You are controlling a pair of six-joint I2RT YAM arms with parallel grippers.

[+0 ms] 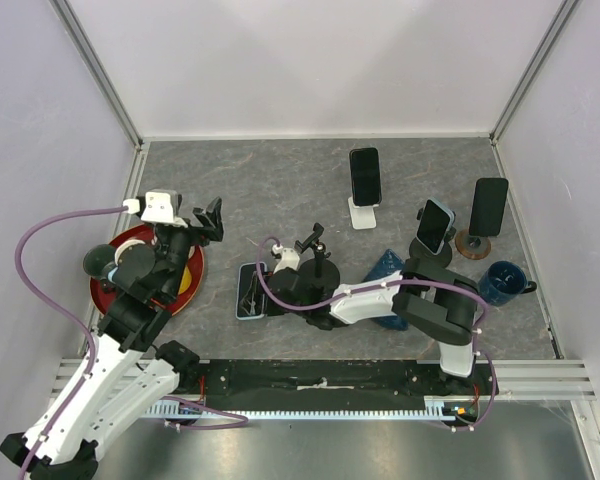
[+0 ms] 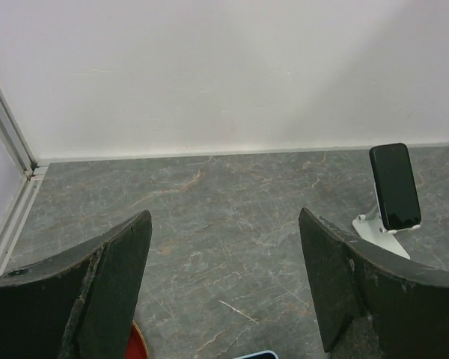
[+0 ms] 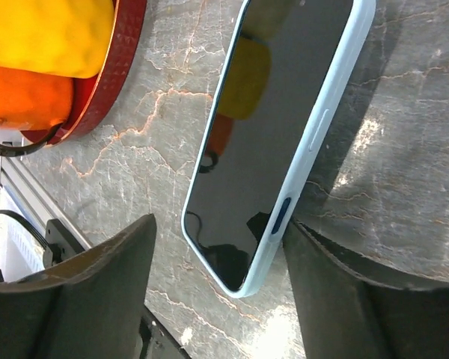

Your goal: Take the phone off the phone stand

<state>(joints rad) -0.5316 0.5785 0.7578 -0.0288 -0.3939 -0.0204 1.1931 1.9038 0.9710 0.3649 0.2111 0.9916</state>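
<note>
Right gripper [image 3: 218, 243], jaws apart, above phone [image 3: 277, 127]

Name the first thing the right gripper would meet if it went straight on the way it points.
Most likely the light-blue phone lying flat on the table, right ahead between the open fingers of the right gripper; how far off is unclear.

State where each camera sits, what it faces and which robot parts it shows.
Top external: overhead behind, looking down at the table; left arm, right arm show.
Left wrist: on that arm, facing the back wall; left gripper open.
Right wrist: looking down at the flat blue phone; right gripper open around it.
Shared: left wrist and top both show the phone on the white stand.
</note>
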